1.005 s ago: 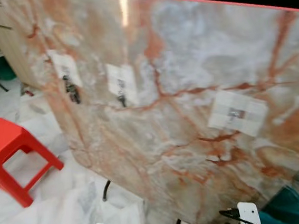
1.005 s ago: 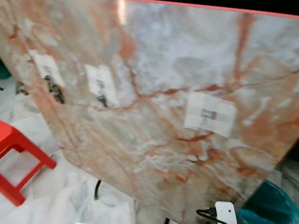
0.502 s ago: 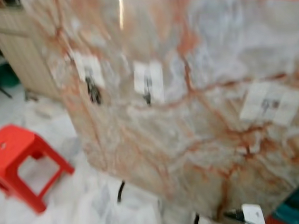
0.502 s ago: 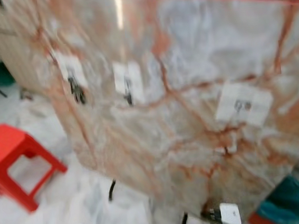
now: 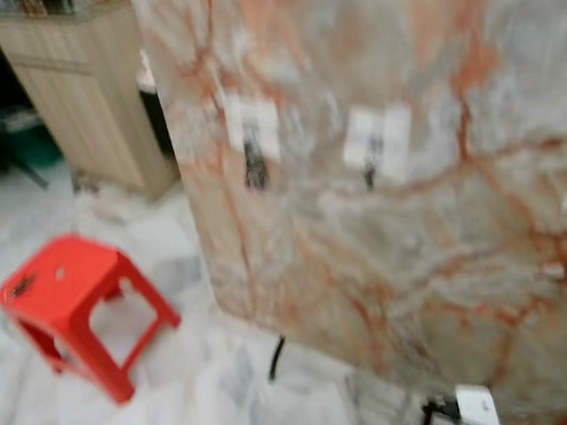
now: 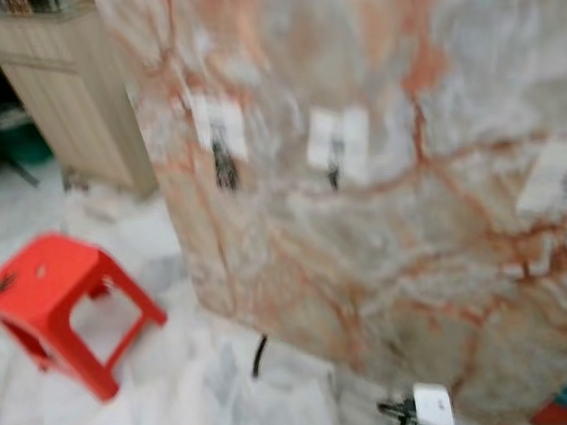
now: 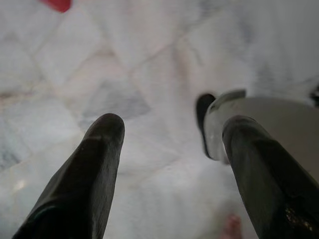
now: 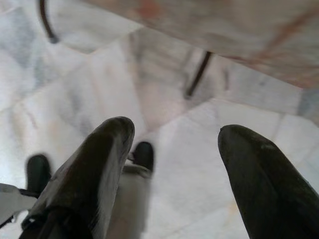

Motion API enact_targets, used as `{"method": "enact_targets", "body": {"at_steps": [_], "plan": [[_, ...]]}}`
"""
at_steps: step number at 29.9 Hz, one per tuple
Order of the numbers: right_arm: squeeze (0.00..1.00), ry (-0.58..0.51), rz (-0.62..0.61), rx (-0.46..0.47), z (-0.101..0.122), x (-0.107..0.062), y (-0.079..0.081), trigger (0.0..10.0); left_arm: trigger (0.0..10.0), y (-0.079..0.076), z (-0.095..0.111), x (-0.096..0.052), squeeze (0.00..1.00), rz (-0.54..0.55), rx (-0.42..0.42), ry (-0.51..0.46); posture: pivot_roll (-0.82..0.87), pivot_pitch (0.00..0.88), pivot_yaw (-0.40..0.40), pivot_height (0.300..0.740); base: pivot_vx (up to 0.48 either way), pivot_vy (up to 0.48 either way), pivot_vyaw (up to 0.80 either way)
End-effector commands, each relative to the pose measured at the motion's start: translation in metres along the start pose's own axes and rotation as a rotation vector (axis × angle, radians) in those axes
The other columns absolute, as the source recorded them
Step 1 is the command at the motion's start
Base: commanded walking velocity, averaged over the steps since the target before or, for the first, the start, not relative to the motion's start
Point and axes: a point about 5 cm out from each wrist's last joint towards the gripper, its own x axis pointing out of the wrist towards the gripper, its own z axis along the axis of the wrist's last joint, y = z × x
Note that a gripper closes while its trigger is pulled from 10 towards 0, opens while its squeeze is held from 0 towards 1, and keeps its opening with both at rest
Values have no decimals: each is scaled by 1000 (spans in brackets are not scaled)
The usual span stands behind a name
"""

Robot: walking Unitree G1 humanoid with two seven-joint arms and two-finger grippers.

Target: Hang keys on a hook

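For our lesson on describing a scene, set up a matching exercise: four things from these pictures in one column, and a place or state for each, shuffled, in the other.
Things:
1. red stool
2. marble board
3. wooden cabinet
4. left hand

Places or states:
A. open, above the floor
B. far left, behind the board
C. carries white hook pads
D. on the floor, left of the board

Pairs: 1-D, 2-C, 3-B, 4-A

Glossy marble-look board [image 5: 416,230], plastic stool [image 5: 77,308] — wooden cabinet [image 5: 87,101]

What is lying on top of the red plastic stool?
A small dark object lies near one corner of the red plastic stool. The blur hides what it is; it may be keys. The seat's far side is bare.
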Motion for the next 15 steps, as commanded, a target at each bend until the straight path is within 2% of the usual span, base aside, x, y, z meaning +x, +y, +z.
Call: {"method": "enact_targets", "body": {"at_steps": [1, 10, 15], "plan": [[0, -12, 16, 12, 3, 1, 7, 10000, 10000, 5, -8, -1, 0, 6, -6, 28, 7, 0, -43, 740, 0, 480, 0], [0, -12, 20, 7, 3, 1, 8, 10000, 10000, 6, -8, -1, 0, 4, -4, 27, 1, 0, -37, 740, 0, 480, 0], [0, -4, 25, 4, -2, 0, 9, 10000, 10000, 6, -13, -2, 0, -12, 32, 37, -8, 0, -15, 740, 0, 480, 0]]}}
